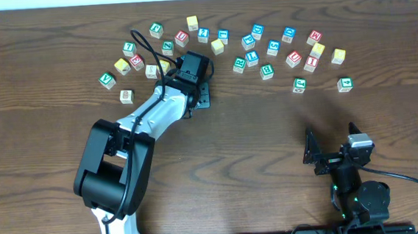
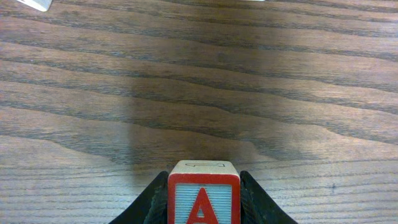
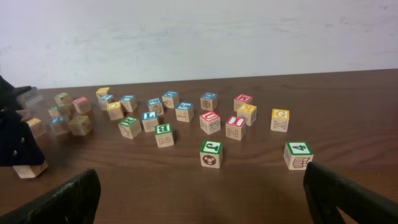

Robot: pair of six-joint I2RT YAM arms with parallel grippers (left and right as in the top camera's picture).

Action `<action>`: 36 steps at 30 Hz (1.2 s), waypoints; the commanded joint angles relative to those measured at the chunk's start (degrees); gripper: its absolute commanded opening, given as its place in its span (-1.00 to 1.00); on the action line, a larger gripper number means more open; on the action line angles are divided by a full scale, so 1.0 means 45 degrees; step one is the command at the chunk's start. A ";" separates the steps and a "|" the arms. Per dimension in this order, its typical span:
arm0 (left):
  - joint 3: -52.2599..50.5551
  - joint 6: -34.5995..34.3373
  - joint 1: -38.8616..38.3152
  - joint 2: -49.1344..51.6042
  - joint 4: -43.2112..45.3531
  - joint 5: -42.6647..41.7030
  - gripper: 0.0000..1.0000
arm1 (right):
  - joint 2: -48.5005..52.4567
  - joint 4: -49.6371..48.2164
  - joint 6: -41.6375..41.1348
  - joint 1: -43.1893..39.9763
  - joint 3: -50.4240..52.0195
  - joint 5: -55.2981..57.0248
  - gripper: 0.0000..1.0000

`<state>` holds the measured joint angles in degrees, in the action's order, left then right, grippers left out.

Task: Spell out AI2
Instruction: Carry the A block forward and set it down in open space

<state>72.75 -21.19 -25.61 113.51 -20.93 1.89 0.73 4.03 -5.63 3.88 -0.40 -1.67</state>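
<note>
My left gripper (image 2: 203, 186) is shut on a wooden block with a red letter A (image 2: 203, 202) and holds it low over bare wood. In the overhead view this gripper (image 1: 196, 96) sits just below the left group of blocks and hides the A block. A red-edged I block (image 1: 310, 63) lies in the right group and also shows in the right wrist view (image 3: 236, 126). A blue block that may read 2 (image 1: 203, 34) lies at the back. My right gripper (image 1: 322, 155) is open and empty near the front right, its fingers wide apart in the right wrist view (image 3: 199, 193).
Many letter blocks lie scattered in an arc across the back of the table. A green J block (image 1: 299, 85) and a green 4 block (image 1: 345, 84) lie nearest the right gripper. A loose block (image 1: 126, 96) lies left of the left arm.
</note>
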 commanded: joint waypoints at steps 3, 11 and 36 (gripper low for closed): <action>-0.0073 -0.0073 0.0005 0.0427 -0.0131 0.0355 -0.41 | -0.0019 0.0044 -0.0121 -0.0102 0.0019 -0.0039 0.99; -0.0073 -0.0078 0.0005 0.0423 -0.0223 0.0248 -0.04 | -0.0019 0.0044 -0.0121 -0.0102 0.0019 -0.0039 0.99; 0.0029 0.1894 0.0044 -0.2409 -0.0481 0.0165 0.29 | 0.0015 0.0034 -0.0121 -0.0102 0.0019 -0.0039 0.99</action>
<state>72.75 -14.76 -25.61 106.63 -22.22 2.09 0.73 4.01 -5.63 3.88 -0.40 -1.67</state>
